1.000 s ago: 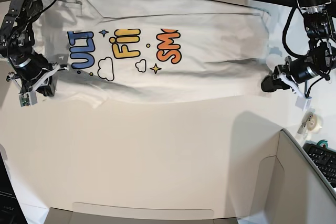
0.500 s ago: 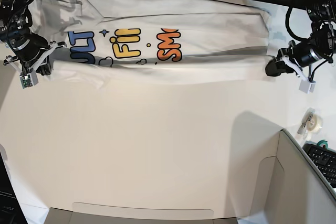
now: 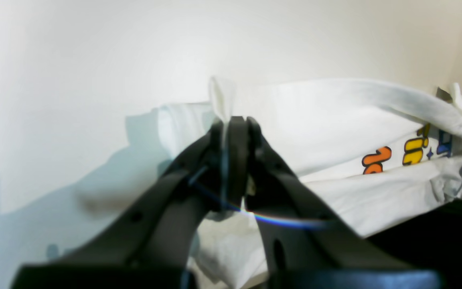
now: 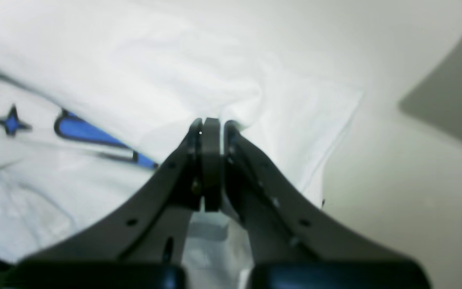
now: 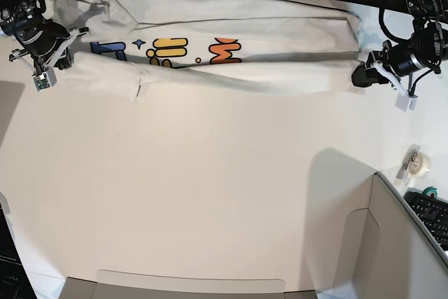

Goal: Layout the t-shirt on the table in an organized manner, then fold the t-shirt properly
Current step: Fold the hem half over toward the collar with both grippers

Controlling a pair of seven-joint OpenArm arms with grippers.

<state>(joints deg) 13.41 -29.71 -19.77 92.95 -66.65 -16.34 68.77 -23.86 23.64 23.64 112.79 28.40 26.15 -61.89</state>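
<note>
The t-shirt (image 5: 238, 68) is lying along the bench's (image 5: 210, 194) far edge, long axis side to side, both the left hand (image 5: 360, 75) and right hand (image 5: 70, 57) clamping its near edge

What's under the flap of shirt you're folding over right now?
Under the lifted near edge of the t-shirt, only the tops of the blue, yellow and orange letters show; their lower halves, the clouds and the table beneath are covered.

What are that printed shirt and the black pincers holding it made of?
The t-shirt looks like soft matte cotton-type cloth: it wrinkles, drapes and folds. The left gripper and right gripper fingers look like matte black moulded plastic, smooth with small holes; could be coated metal.
</note>
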